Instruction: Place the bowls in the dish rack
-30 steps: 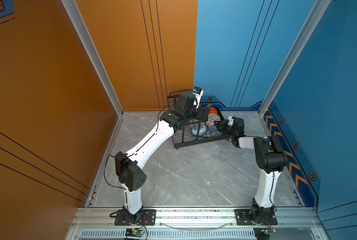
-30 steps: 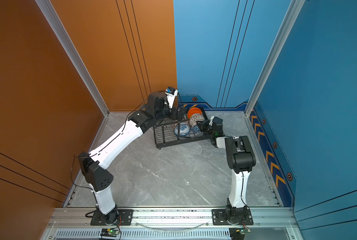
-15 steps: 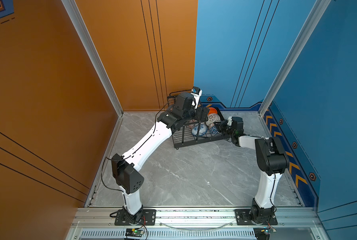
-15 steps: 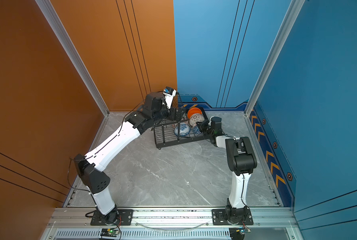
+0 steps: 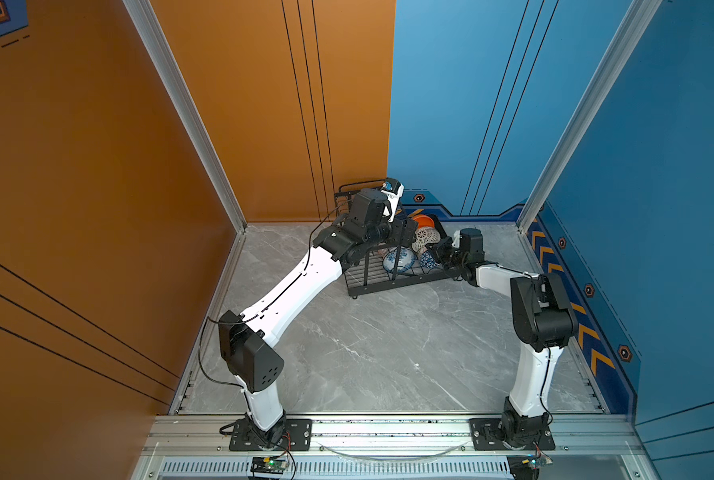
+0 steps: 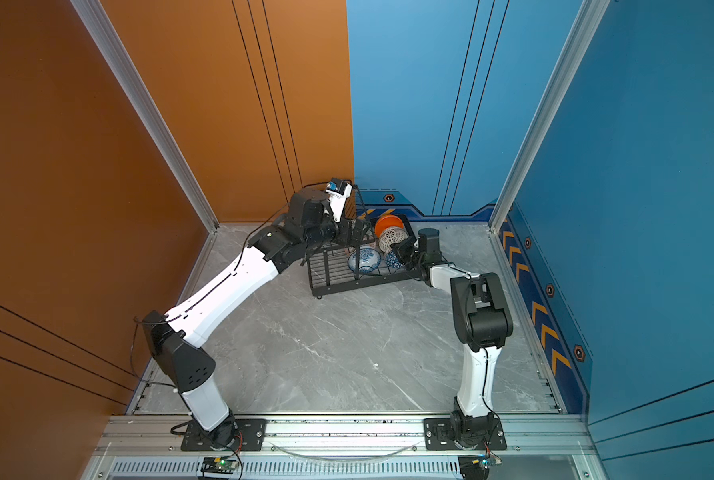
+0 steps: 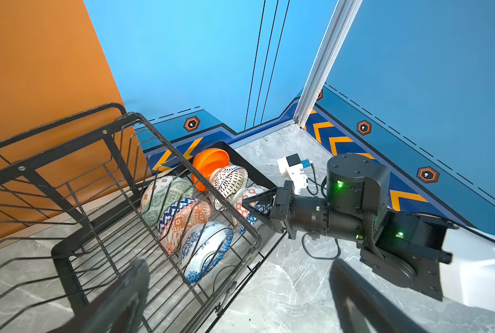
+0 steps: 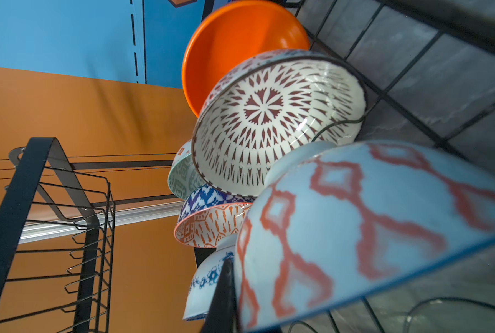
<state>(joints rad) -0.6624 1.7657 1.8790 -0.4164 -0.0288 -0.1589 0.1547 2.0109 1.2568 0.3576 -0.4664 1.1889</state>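
Observation:
The black wire dish rack point(image 5: 371, 284) stands at the back of the floor, and its upper tier point(image 7: 67, 161) fills much of the left wrist view. Standing on edge in its tray are the plain orange bowl point(image 7: 208, 164), the white-black lattice bowl point(image 7: 230, 178), the pale green bowl point(image 7: 165, 196), the blue-white triangle bowl point(image 7: 182, 219) and the blue-white floral bowl point(image 7: 206, 250). My right gripper point(image 7: 250, 206) is shut on the rim of the orange-white diamond bowl point(image 8: 370, 225) at the rack's right end. My left gripper point(image 7: 240, 302) hangs open above the rack's front edge, holding nothing.
The rack sits near the back wall, where the orange and blue panels point(image 5: 390, 124) meet. Bare marble floor point(image 5: 388, 353) spreads in front of it. The right forearm point(image 5: 496, 276) lies low beside the rack's right end.
The right gripper has hardly moved at the rack's right end, and stays shut. The left arm has shifted slightly left and to the front, its jaws still open.

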